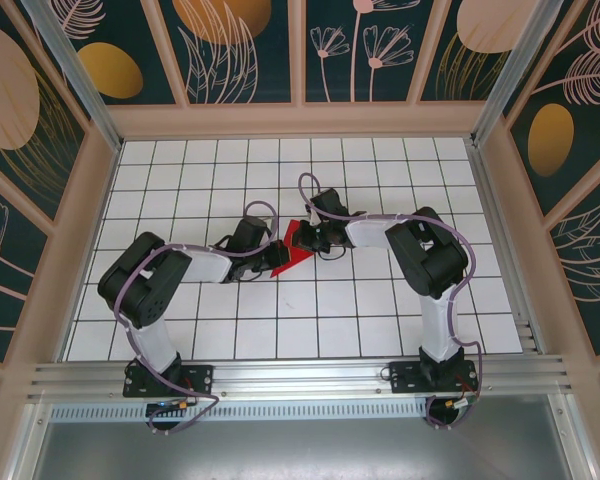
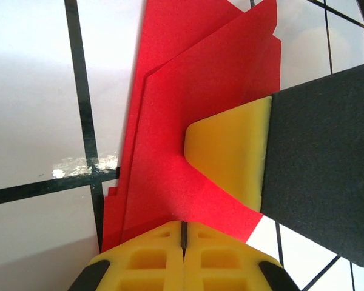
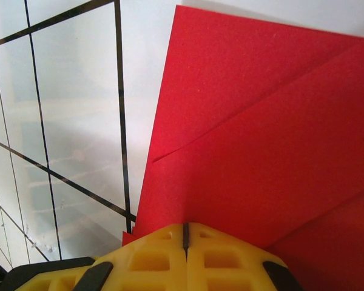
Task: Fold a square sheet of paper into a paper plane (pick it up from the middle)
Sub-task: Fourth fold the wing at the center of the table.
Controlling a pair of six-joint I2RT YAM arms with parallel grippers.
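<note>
One red sheet point(image 3: 261, 151); left claw point(image 2: 184, 233), right claw point(image 3: 185, 233) closed.

No text, label, brand, number or sign can be read — none is made out on the folded red paper point(image 2: 200, 91), on the tiled table point(image 1: 380, 310) or on the painted walls point(image 1: 240, 50).
</note>
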